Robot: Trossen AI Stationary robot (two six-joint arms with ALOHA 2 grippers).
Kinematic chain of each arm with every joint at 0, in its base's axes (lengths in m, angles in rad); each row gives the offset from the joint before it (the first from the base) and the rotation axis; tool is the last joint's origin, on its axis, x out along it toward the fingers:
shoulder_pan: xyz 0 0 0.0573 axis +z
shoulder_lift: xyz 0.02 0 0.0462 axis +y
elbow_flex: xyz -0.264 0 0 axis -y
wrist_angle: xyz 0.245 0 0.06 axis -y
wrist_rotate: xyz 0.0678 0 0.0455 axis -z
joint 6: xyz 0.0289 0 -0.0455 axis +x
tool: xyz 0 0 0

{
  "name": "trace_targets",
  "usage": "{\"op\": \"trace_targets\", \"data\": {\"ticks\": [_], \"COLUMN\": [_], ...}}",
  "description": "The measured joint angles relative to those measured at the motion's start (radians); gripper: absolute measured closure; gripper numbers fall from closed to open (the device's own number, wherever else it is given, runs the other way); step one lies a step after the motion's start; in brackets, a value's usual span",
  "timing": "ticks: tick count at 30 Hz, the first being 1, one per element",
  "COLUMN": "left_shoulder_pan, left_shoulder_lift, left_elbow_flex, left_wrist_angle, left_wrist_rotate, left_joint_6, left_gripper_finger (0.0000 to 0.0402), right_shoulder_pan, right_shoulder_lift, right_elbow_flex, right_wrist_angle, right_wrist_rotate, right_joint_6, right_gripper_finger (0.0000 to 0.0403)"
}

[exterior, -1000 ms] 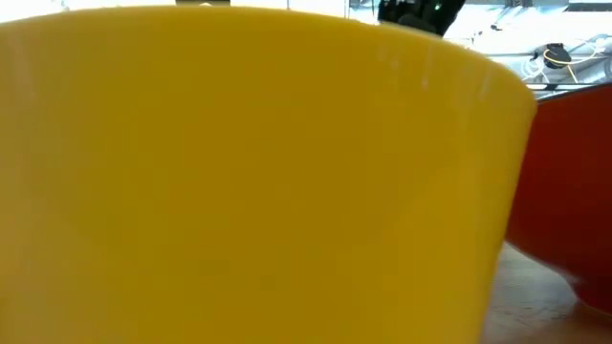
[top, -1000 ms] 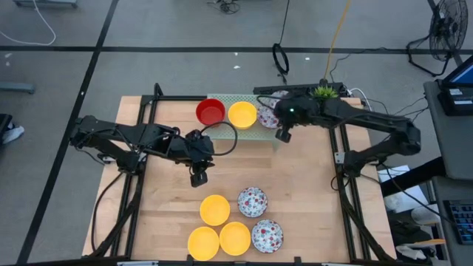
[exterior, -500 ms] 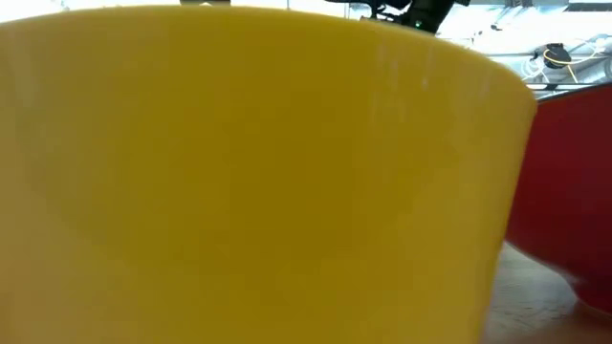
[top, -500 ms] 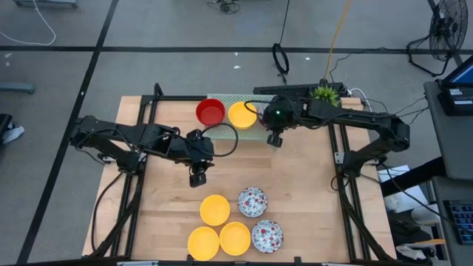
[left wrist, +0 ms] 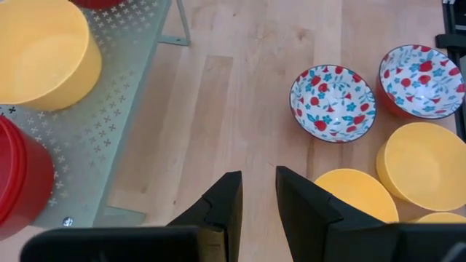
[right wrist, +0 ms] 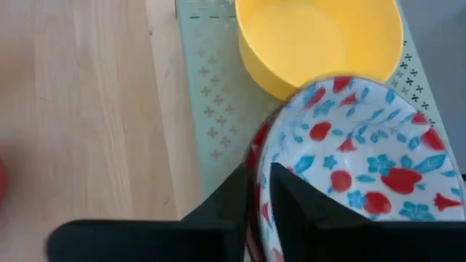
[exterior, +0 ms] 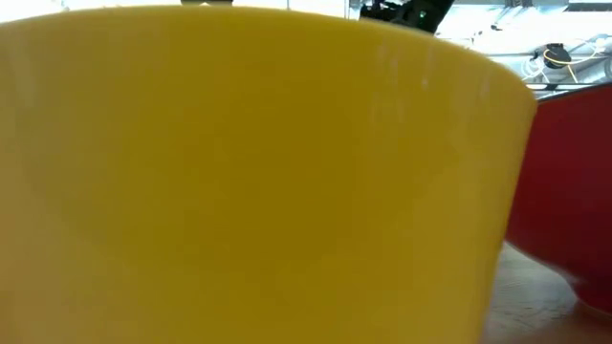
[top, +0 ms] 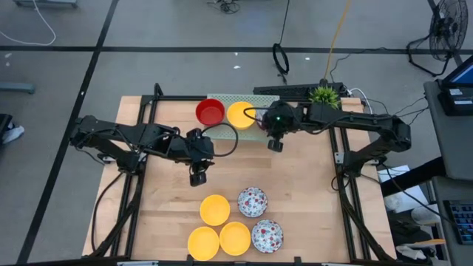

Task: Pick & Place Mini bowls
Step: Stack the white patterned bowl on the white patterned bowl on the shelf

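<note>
A pale green mesh rack (top: 222, 98) at the table's far edge carries a red bowl (top: 211, 112) and a yellow bowl (top: 241, 114). My right gripper (top: 274, 145) is over the rack's right part, starting to open on a white bowl with red floral speckles (right wrist: 349, 167), which the arm hides in the high view. Three yellow bowls (top: 215, 210) and two floral bowls (top: 252, 201) rest on their bases near the front edge. My left gripper (top: 198, 178) hovers over the table's middle, open by a narrow gap and empty. My right gripper has the floral bowl's rim (right wrist: 266, 156) between its two fingers, one finger inside the bowl (right wrist: 295, 200) and one outside against its red wall. The bowl is over the rack beside the yellow bowl (right wrist: 320, 36). I cannot tell whether it is lifted clear.
The low view is filled by a yellow bowl (exterior: 258, 172) close to the camera, with a red-sided bowl (exterior: 564, 191) beside it. Bare wood lies between the rack and the front bowls (left wrist: 240, 94). A small green plant (top: 323, 93) stands at the far right.
My right gripper has gone toward the table's left edge along the rack and now covers the floral bowl, which showed beside it a second ago.
</note>
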Motion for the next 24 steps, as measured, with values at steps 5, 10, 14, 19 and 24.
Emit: {"op": "trace_targets", "data": {"ticks": [5, 10, 14, 19, 24], "left_shoulder_pan": [0.0, 0.0, 0.0, 0.0, 0.0], "left_shoulder_lift": [0.0, 0.0, 0.0, 0.0, 0.0], "left_elbow_flex": [0.0, 0.0, 0.0, 0.0, 0.0], "left_wrist_angle": [0.0, 0.0, -0.002, -0.001, 0.0], "left_wrist_rotate": [0.0, 0.0, 0.0, 0.0, 0.0], "left_joint_6": [-0.007, -0.008, -0.007, -0.003, -0.006], "left_gripper_finger": [0.0314, 0.0314, 0.0314, 0.0314, 0.0314], "right_shoulder_pan": [0.0, 0.0, 0.028, 0.078, 0.17], "right_shoulder_lift": [-0.015, -0.085, -0.171, -0.261, -0.277], "right_elbow_flex": [0.004, 0.078, 0.113, 0.113, 0.092], "right_wrist_angle": [-0.021, -0.085, -0.074, -0.049, 0.102], "right_wrist_rotate": [0.024, 0.082, 0.071, -0.226, -0.643], "right_joint_6": [0.0, -0.005, 0.051, 0.204, 0.259], "right_gripper_finger": [0.0298, 0.026, 0.0251, 0.025, 0.0251]}}
